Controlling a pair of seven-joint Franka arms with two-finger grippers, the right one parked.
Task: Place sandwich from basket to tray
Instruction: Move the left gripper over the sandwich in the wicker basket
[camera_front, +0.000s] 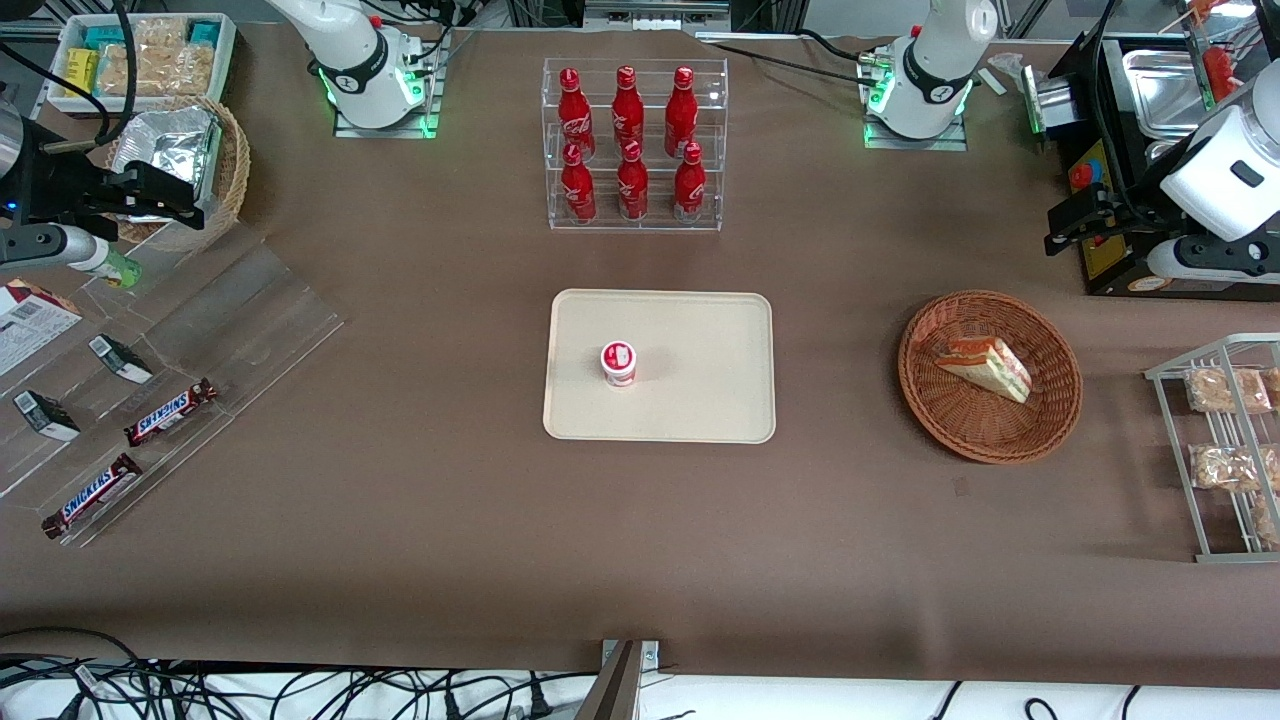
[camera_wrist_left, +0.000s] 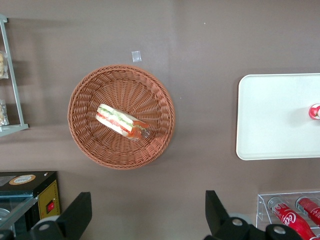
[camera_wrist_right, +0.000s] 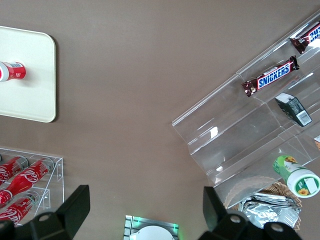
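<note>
Left wrist view: fingers (camera_wrist_left: 75, 215) apart, high above sandwich (camera_wrist_left: 121, 121) lying diagonally in basket (camera_wrist_left: 85, 137).

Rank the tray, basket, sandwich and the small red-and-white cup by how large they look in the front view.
1. tray
2. basket, slightly smaller in outline
3. sandwich, lying in the basket
4. small cup, standing on the tray

The gripper, open, hangs above the table, nearer to the camera than the basket.
</note>
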